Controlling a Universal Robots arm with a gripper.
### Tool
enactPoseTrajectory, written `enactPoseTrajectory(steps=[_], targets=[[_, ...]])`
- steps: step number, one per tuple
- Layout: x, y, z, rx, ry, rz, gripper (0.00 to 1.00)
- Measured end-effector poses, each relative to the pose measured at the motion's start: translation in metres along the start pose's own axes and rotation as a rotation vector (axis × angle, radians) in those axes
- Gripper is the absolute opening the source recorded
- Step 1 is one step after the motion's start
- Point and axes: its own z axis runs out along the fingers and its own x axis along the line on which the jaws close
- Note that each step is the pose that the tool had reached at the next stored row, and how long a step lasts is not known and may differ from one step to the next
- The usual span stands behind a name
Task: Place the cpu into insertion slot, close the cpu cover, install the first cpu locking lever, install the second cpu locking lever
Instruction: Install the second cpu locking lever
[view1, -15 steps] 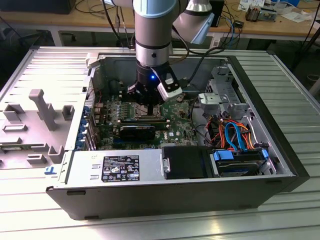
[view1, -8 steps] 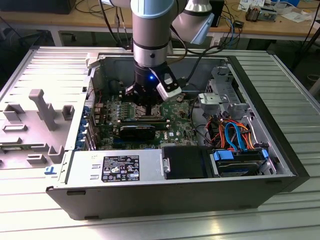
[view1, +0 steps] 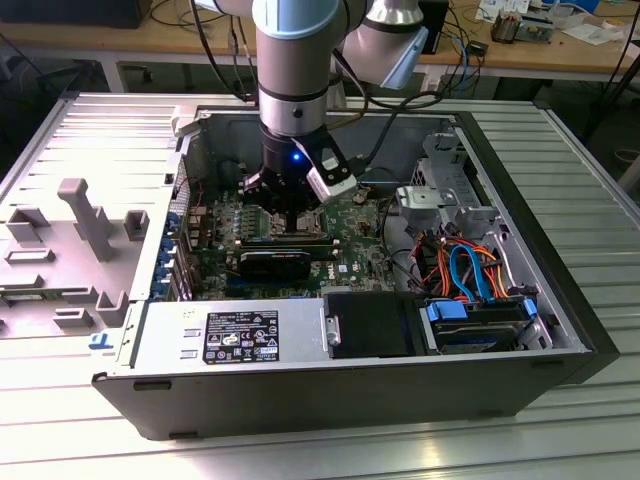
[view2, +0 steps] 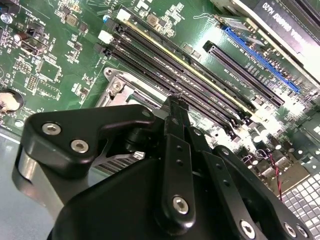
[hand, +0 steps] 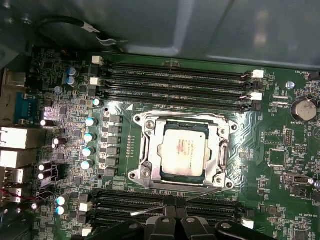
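In the first wrist view the cpu (hand: 182, 151) lies flat in the insertion slot (hand: 138, 174), its silver top facing up. The cpu cover (hand: 156, 146) is folded down around it as a silver frame. A thin wire lever (hand: 200, 195) runs slanted along the socket's edge nearest my fingers and stands off from the socket. My gripper (hand: 170, 204) is shut, with its tips right at this lever and nothing visibly held. In the second wrist view the shut gripper (view2: 175, 104) hides most of the socket (view2: 119, 89). In the exterior view the gripper (view1: 288, 208) reaches down into the open computer case.
Long black memory slots (hand: 175, 82) flank the socket on both sides. Case walls (view1: 520, 230) surround the motherboard (view1: 350, 215). Drive bays and coloured cables (view1: 465, 270) are at the exterior view's right, and a power supply (view1: 240, 335) is in front. A grey fixture (view1: 85, 215) stands outside the case.
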Motion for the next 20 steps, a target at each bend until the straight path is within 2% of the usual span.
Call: enactPoseTrajectory(steps=[20], targets=[[0.0004, -0.0003, -0.0013, -0.0005, 0.0001, 0.0, 0.11]])
